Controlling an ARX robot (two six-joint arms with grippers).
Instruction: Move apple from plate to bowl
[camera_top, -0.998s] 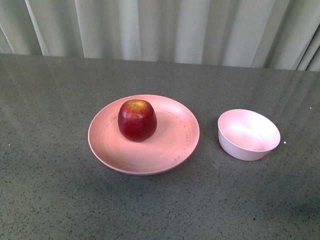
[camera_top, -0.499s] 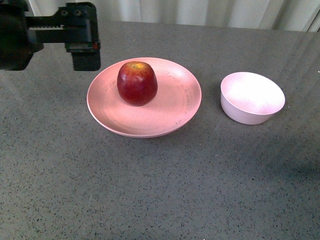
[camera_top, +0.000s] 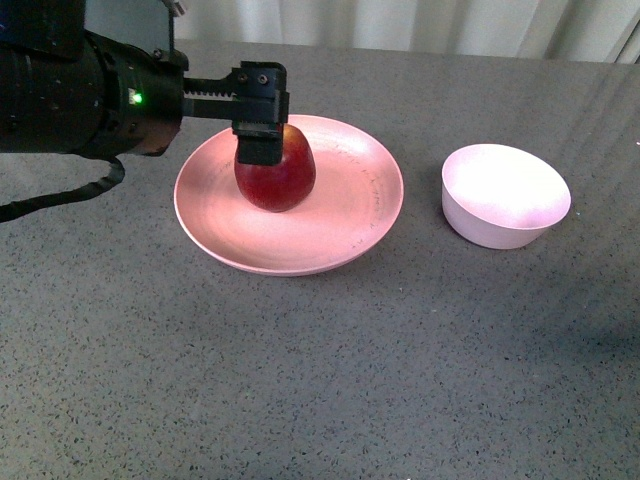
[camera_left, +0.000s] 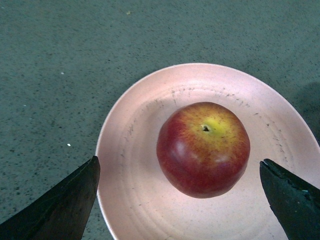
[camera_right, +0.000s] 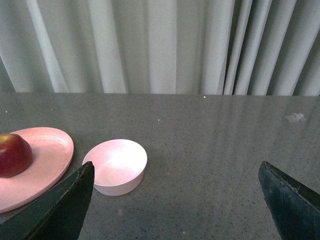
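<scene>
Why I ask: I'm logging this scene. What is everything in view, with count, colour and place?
apple: 1, dark red with a yellow top, on the plate
plate: 1, pink, on the table, left of the bowl
bowl: 1, pale pink, on the table, right of the plate, nothing in it
table: 1, speckled grey, under everything
curtain: pale, behind the table
left arm: 1, black, reaching in from the left
left claw: 1, black, open, above and short of the apple, not yet with a finger either side
right claw: 1, black, open, holding nothing, away from the bowl
</scene>
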